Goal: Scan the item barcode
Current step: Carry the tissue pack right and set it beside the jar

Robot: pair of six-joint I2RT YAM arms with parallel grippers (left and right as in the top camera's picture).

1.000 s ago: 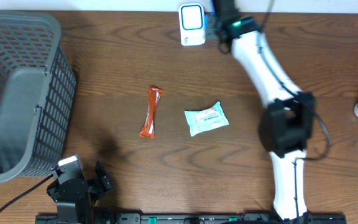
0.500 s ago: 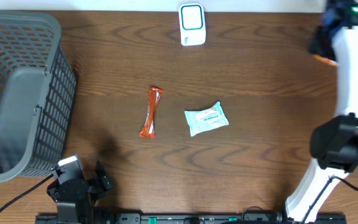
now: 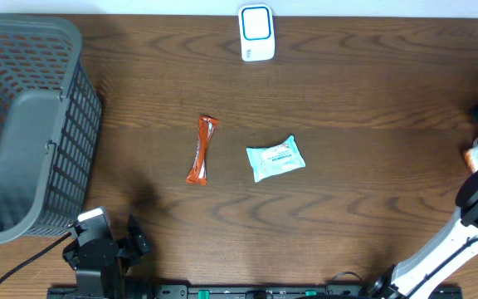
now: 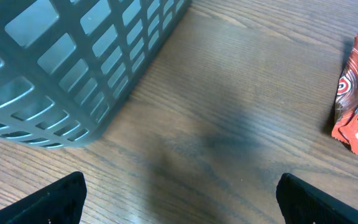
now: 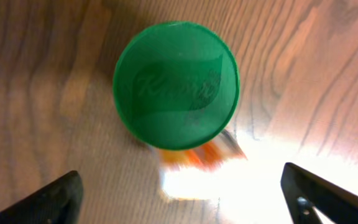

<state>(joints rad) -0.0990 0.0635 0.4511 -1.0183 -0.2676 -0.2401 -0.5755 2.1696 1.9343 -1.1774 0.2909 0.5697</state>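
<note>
Right wrist: right claw [image 5: 182, 196] spread wide, seemingly above bottle [image 5: 176, 93].

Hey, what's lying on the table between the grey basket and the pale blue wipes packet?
The orange snack wrapper, lying lengthwise on bare wood, apart from both the grey basket and the wipes packet. The overhead view shows it.
</note>
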